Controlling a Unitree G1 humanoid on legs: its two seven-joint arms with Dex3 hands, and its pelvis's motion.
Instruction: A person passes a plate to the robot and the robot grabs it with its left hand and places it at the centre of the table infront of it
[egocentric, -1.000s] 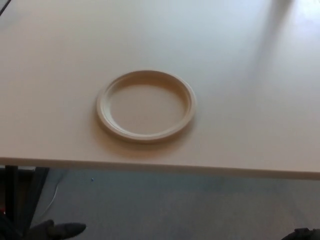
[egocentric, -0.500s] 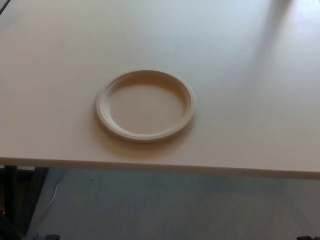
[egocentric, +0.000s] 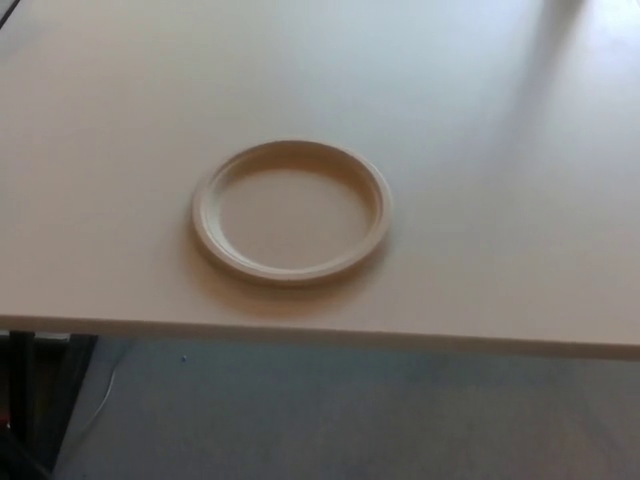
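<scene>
A round cream plate (egocentric: 291, 211) lies flat on the pale table (egocentric: 480, 150), a little left of the middle and close to the front edge. Nothing touches it. Neither of my hands shows in the head view, and no person is in sight.
The table's front edge (egocentric: 400, 342) runs across the lower part of the picture. Below it lies grey floor (egocentric: 340, 420). A dark table leg or frame (egocentric: 40, 400) stands at the bottom left.
My left hand, seen at the bottom left edge a second ago, has dropped out of the picture, as has the dark tip at the bottom right. The plate has not moved.
</scene>
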